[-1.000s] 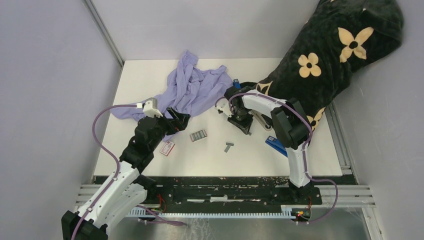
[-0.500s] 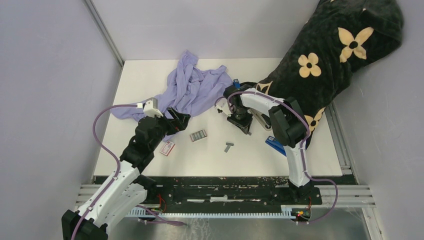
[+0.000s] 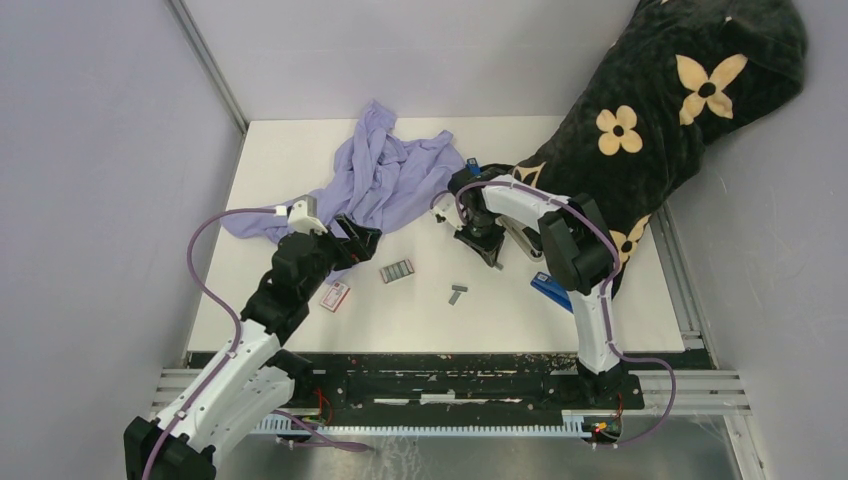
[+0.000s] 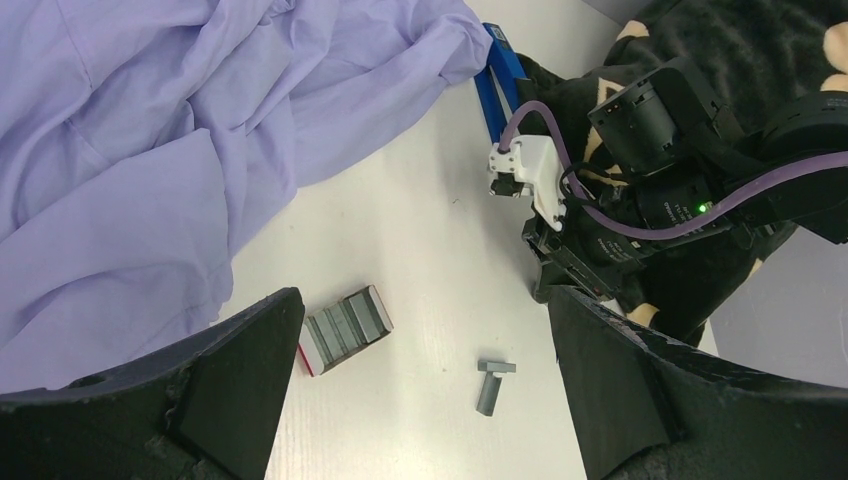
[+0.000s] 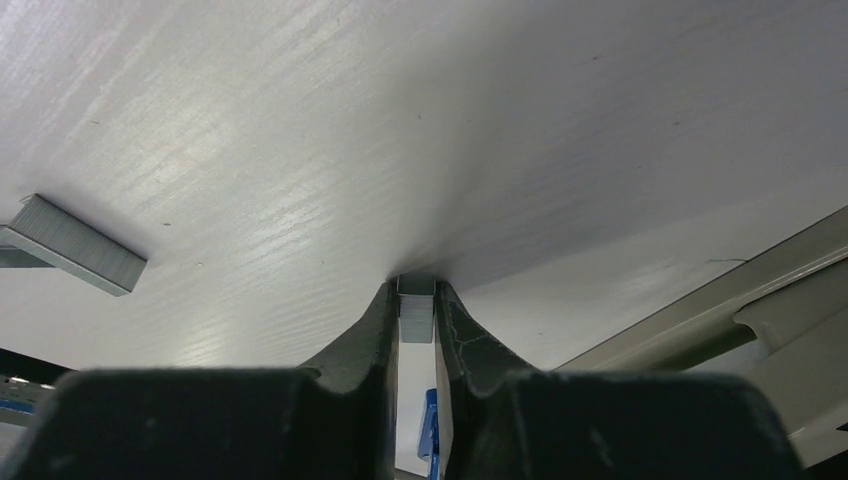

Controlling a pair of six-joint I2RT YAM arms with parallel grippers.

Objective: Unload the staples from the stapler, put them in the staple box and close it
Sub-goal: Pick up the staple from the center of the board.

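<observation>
My right gripper (image 3: 489,250) points straight down at the table, just left of the beige stapler (image 3: 522,240). In the right wrist view its jaws (image 5: 416,300) are shut on a short grey strip of staples (image 5: 416,318) resting on the white surface, with the stapler's (image 5: 745,300) body to the right. Two more loose strips of staples (image 3: 457,293) lie crossed in front of it, one of them (image 5: 72,246) at the left of that view. My left gripper (image 3: 356,240) hovers wide open (image 4: 425,385), holding nothing, over the edge of the lilac shirt.
An open tray of staple strips (image 3: 397,270) and a small red-and-white box (image 3: 335,296) lie mid-table. A lilac shirt (image 3: 385,180) covers the back left, a black flowered blanket (image 3: 650,110) the back right. Blue staplers (image 3: 552,288) (image 4: 497,85) lie beside the right arm.
The right gripper's jaws have closed tighter onto the small strip of staples and the wrist has shifted slightly. The left arm has not moved.
</observation>
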